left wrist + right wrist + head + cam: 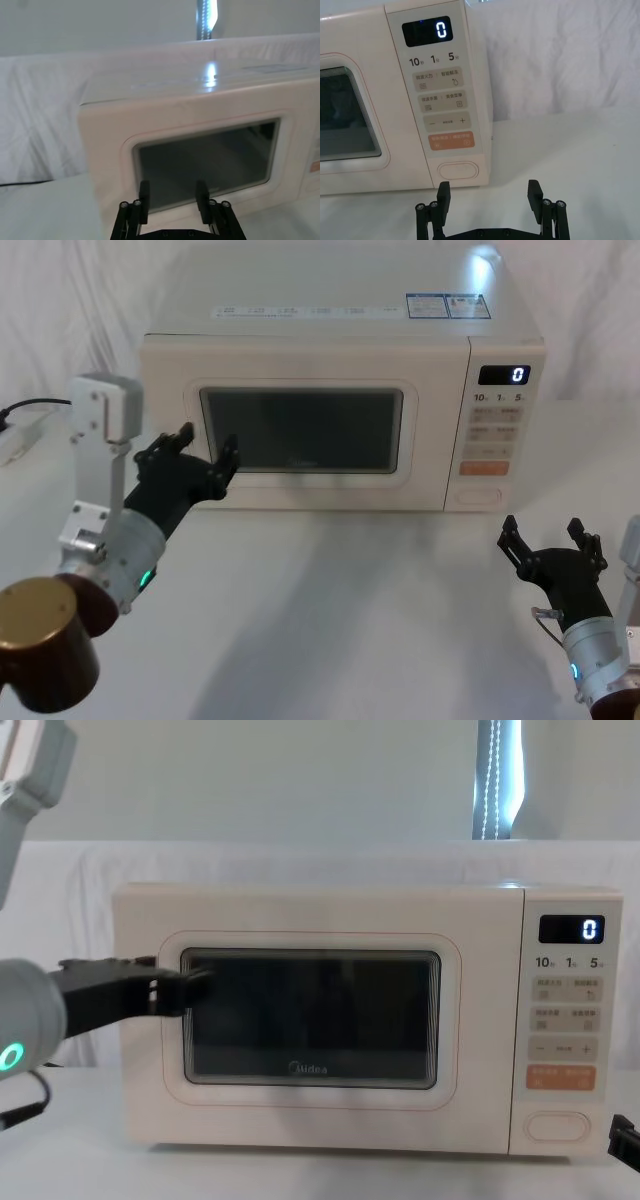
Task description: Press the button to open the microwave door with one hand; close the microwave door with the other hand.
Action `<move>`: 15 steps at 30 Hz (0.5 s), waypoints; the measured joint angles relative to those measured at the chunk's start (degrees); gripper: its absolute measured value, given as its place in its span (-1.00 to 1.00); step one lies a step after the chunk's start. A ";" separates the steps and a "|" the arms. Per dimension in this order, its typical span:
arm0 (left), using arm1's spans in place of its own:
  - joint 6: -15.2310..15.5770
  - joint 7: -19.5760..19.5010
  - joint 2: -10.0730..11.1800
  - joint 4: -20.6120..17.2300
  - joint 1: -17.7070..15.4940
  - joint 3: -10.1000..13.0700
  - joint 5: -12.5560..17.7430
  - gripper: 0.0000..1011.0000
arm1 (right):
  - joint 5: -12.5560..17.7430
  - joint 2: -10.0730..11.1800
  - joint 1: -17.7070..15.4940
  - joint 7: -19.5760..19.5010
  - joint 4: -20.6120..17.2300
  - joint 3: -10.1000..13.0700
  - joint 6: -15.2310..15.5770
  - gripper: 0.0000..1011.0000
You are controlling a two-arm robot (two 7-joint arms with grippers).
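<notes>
Left gripper spread at the shut microwave door — right gripper gapes below the button.

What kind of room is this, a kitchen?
Probably a test setup rather than a kitchen: the microwave stands alone on a white-draped table, white sheets hang behind, and two robot arms face it.

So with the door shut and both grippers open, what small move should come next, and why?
Probably the left gripper should draw back to the left: the microwave door is shut, and that gripper hangs just short of it, while the right gripper waits below the button.
</notes>
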 joint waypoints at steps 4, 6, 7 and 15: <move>-0.54 0.33 0.61 -0.21 1.26 -1.02 0.30 0.34 | 0.00 0.00 0.00 0.00 0.00 0.00 0.00 0.98; -0.72 0.54 1.01 -0.21 2.07 -1.73 0.45 0.50 | 0.00 0.00 0.00 0.00 0.00 0.00 0.00 0.98; -0.77 0.60 1.13 -0.21 2.38 -2.02 0.48 0.53 | 0.00 0.00 0.00 0.00 0.00 0.00 0.00 0.98; -1.61 1.06 1.99 -0.21 6.10 -5.74 -0.02 0.93 | 0.00 0.00 0.00 0.00 0.00 0.00 0.00 0.98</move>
